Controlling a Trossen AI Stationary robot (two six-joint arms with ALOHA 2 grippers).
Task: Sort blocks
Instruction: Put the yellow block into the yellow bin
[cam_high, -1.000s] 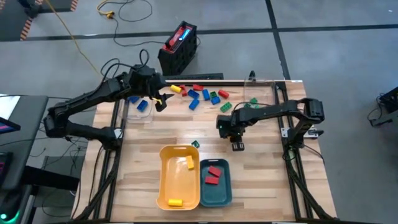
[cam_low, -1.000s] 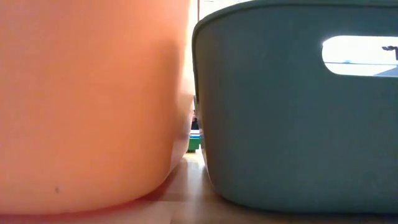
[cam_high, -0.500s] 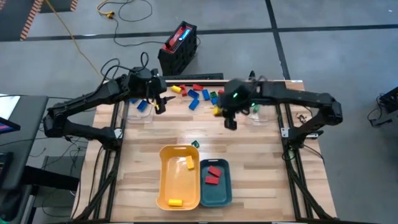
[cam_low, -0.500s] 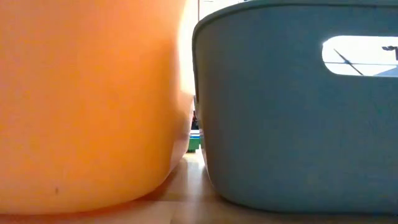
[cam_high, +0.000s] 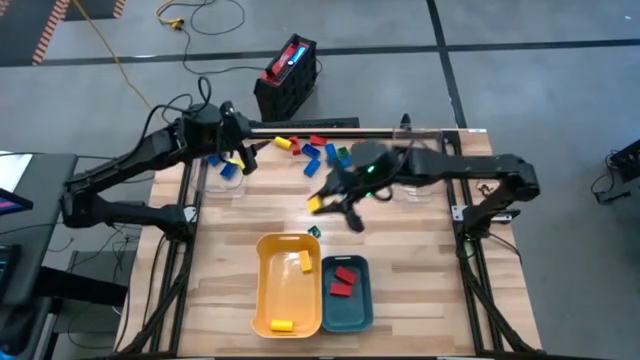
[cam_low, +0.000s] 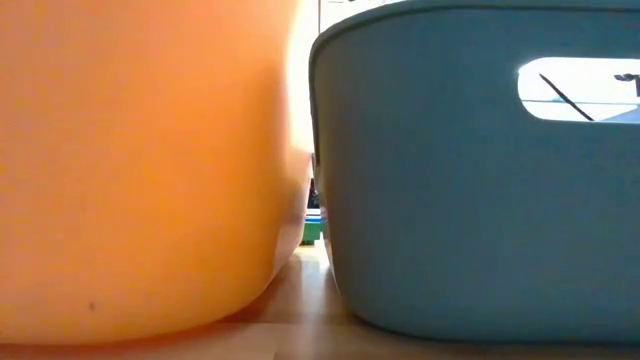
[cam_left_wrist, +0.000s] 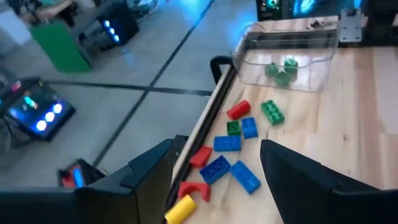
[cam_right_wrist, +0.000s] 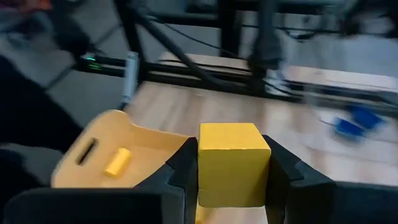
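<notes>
Red, blue, green and yellow blocks (cam_high: 315, 150) lie scattered on the table's far middle. My right gripper (cam_high: 325, 203) hangs above the table's middle, shut on a yellow block (cam_right_wrist: 233, 163), just beyond the yellow tray (cam_high: 289, 290). That tray holds two yellow blocks (cam_high: 305, 262). Beside it, the teal tray (cam_high: 347, 300) holds two red blocks (cam_high: 343, 280). My left gripper (cam_left_wrist: 214, 186) is open and raised over the far left, with the block pile (cam_left_wrist: 227, 155) below and to the right of it. My right gripper pinches the yellow block by two opposite sides (cam_right_wrist: 205, 168) between its two fingers (cam_right_wrist: 180, 171). The fingers come from the table's right, slanting a little downward. The block is lifted clear of the table, its top face tilted.
A clear container (cam_left_wrist: 286, 59) with green blocks stands at the far right, and another (cam_high: 225, 175) with blue blocks at the far left. A small green block (cam_high: 314, 232) lies by the yellow tray's far rim. The two trays' walls (cam_low: 450, 200) fill the low view.
My right gripper has risen from the table with the yellow block, tipped from pointing down to nearly level, and swung toward the table's left and slightly toward its far side, beyond the yellow tray's far end. My left gripper has drawn back a little toward the left edge.
</notes>
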